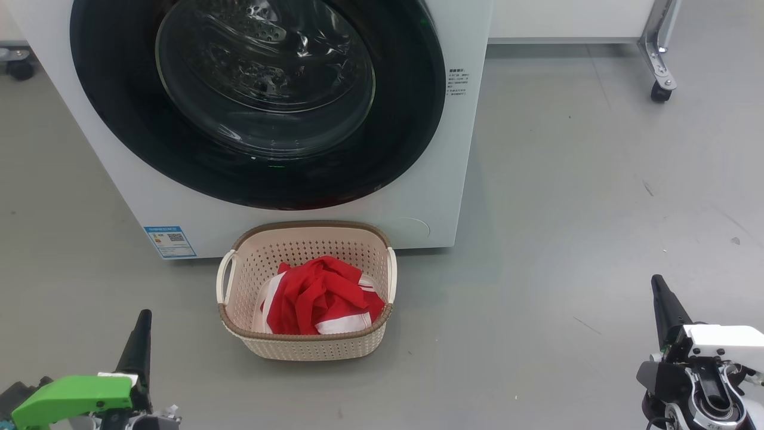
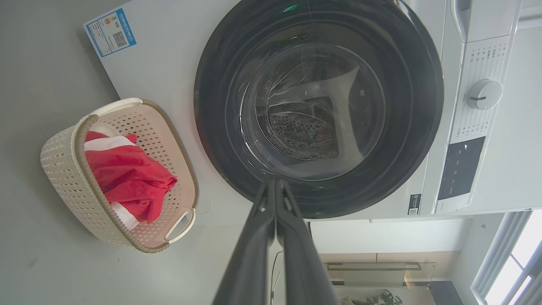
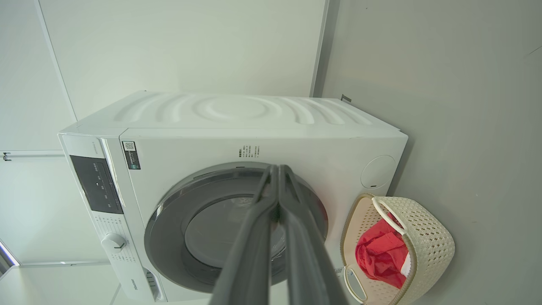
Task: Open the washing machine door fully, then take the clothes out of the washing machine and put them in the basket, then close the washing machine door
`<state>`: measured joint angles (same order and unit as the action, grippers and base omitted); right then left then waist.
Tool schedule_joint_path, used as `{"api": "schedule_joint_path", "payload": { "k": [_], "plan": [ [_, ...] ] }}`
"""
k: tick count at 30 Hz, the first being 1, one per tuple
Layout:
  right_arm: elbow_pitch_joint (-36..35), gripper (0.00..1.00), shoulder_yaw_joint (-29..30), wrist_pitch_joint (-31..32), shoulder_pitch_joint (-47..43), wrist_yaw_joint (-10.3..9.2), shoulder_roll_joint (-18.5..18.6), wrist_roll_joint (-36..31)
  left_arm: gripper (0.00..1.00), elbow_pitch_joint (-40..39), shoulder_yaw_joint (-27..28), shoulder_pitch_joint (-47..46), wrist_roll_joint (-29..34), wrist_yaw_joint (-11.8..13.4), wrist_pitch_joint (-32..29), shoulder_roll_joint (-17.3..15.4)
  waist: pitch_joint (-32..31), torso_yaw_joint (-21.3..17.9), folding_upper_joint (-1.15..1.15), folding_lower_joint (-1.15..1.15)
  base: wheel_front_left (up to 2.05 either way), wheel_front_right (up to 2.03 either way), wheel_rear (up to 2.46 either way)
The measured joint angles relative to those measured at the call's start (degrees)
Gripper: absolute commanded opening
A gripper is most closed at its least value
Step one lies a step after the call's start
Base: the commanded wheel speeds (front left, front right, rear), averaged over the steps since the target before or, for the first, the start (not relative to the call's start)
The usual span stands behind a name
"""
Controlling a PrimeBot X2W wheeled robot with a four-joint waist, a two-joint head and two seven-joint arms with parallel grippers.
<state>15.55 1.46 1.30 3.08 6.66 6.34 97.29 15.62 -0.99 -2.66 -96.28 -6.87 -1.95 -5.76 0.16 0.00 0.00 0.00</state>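
The white washing machine [image 1: 453,149] fills the upper left of the head view, and its round black door [image 1: 256,173] lies flat against the front. On the floor before it stands the cream basket [image 1: 310,349] holding the red clothes [image 1: 319,295] with white trim. My left gripper [image 1: 143,316] is shut at the lower left, well left of the basket. At the lower right my right gripper [image 1: 656,280] is shut with nothing in it. The left wrist view shows the door [image 2: 317,25], the basket [image 2: 63,169], the clothes [image 2: 127,178] and my fingers [image 2: 275,182] pressed together.
Grey floor spreads to the right of the machine. A metal frame leg with a castor [image 1: 659,89] stands at the back right, and another castor [image 1: 21,68] sits at the far left. The control panel with its dial [image 2: 485,95] is on the machine's front.
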Motion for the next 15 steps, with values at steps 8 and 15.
{"api": "schedule_joint_path", "payload": {
  "k": [8, 15],
  "plan": [
    [0.0, 0.00, 0.0, 0.0, 0.0, 0.01, 0.0, 0.0, 0.00, 0.1, 0.0, 0.0, 0.0, 0.0, 0.0, 0.0, 0.0, 0.0, 0.00, 0.00, 0.00, 0.00, 0.00],
    [0.1, 0.00, 0.1, 0.1, 0.0, 0.01, 0.0, 0.0, 0.00, 0.1, 0.1, 0.0, 0.0, 0.0, 0.0, 0.0, 0.0, 0.0, 0.00, 0.00, 0.00, 0.00, 0.00]
  ]
}}
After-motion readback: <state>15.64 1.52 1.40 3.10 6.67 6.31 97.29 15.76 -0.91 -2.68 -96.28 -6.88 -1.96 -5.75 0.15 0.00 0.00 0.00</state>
